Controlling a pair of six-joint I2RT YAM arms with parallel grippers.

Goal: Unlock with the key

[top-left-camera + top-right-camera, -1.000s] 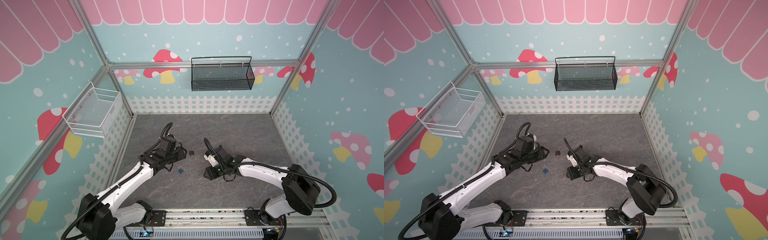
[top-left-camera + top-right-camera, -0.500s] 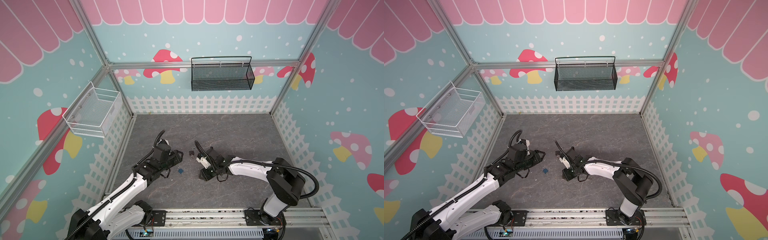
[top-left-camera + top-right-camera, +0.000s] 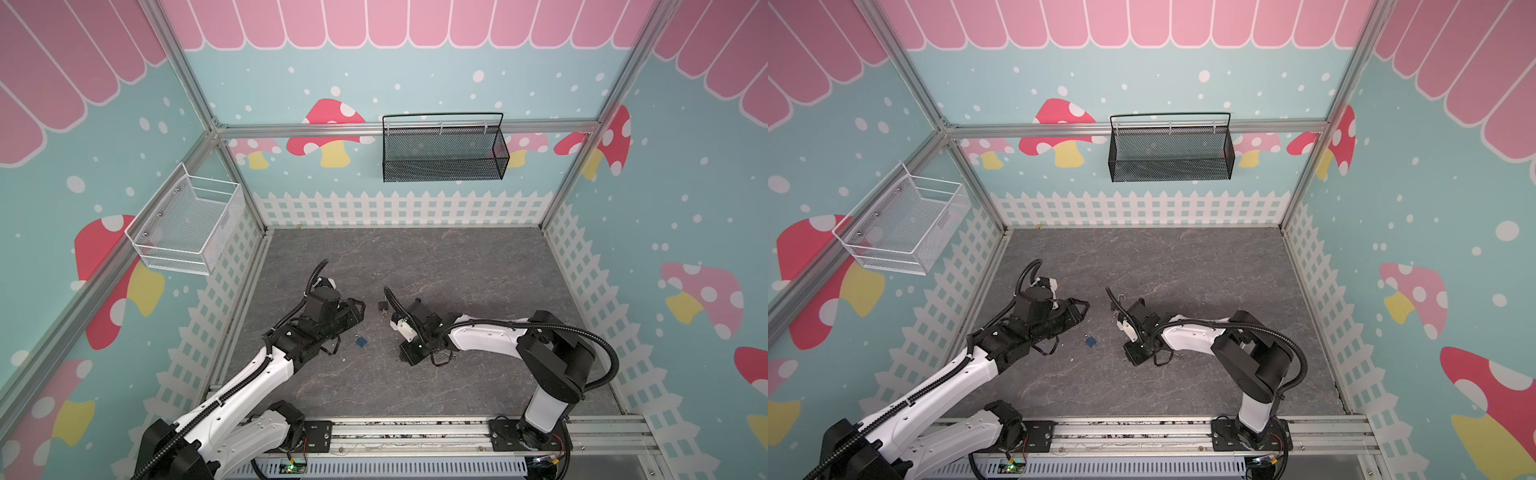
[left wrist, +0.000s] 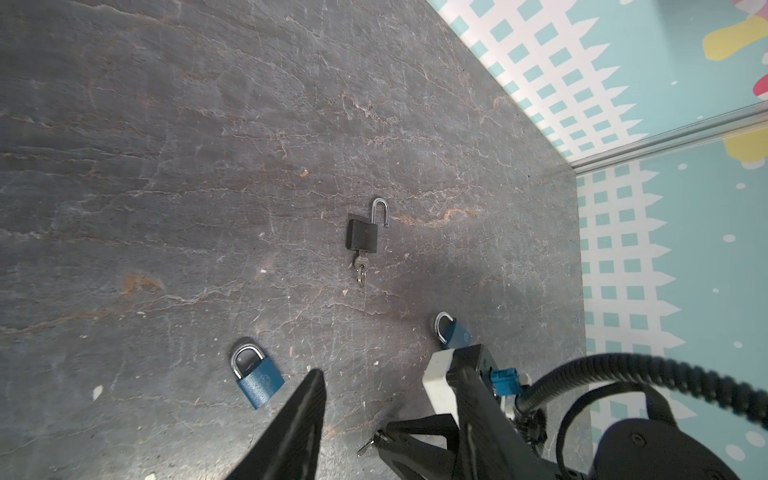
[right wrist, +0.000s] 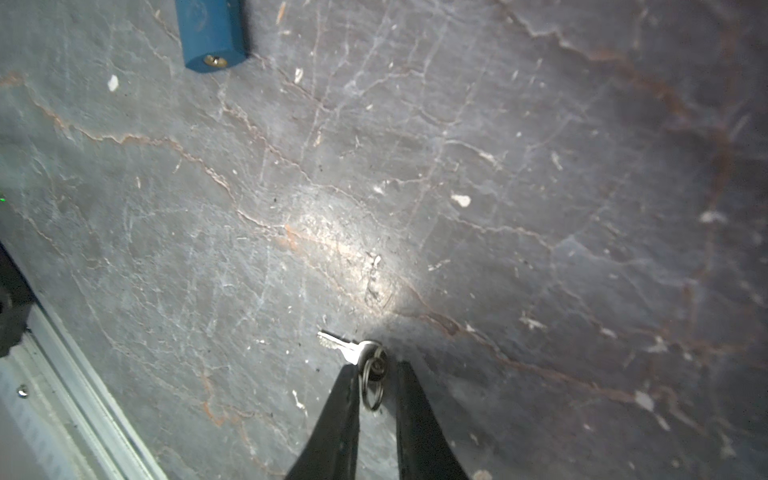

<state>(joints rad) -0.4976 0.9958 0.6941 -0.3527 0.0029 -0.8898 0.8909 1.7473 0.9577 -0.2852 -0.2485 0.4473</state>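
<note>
The right gripper point(image 5: 376, 365) has narrowed, its jaws now straddling but not yet pinching the loose key point(image 5: 347, 345) near the black padlock point(image 4: 362, 236); the left gripper point(image 3: 360, 311) hangs half-open beside that padlock. The black basket point(image 3: 442, 153) and white basket point(image 3: 187, 226) show bare mesh.

Silver ringed key point(image 5: 344, 345) lies flat; blue padlock point(image 4: 258, 381) closed.

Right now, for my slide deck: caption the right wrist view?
Right gripper straddling a ringed key on the grey tabletop; blue padlock nearby.
</note>
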